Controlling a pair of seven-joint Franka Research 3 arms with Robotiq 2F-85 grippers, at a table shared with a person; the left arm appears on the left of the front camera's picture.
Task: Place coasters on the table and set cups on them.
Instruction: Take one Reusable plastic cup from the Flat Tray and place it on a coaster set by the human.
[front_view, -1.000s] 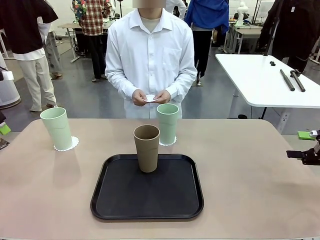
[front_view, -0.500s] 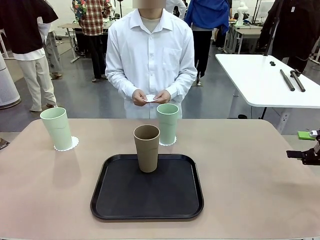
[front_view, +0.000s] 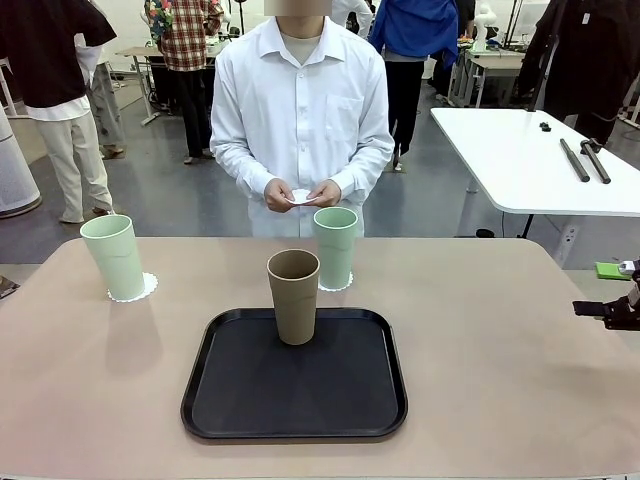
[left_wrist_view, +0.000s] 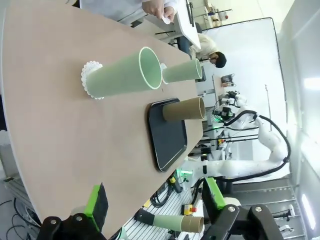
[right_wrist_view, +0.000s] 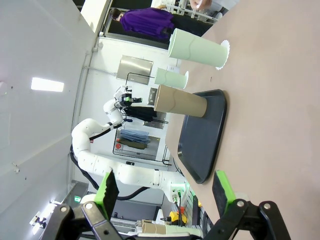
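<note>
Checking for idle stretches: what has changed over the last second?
The left pincer, open, has drawn back leftward from the table's left edge. Unchanged: both green cups on their coasters, the tan cup on the tray, the person's hands holding a third coaster, the right pincer open.

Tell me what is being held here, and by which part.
The person's hands pinch a white coaster by its edges; the left gripper and right gripper are open, empty.

Front camera at six o'clock faces twelve across the table (front_view: 500, 400); wrist cameras (both rolled sideways) look in from nine and three, sharing the tray (front_view: 300, 395).
</note>
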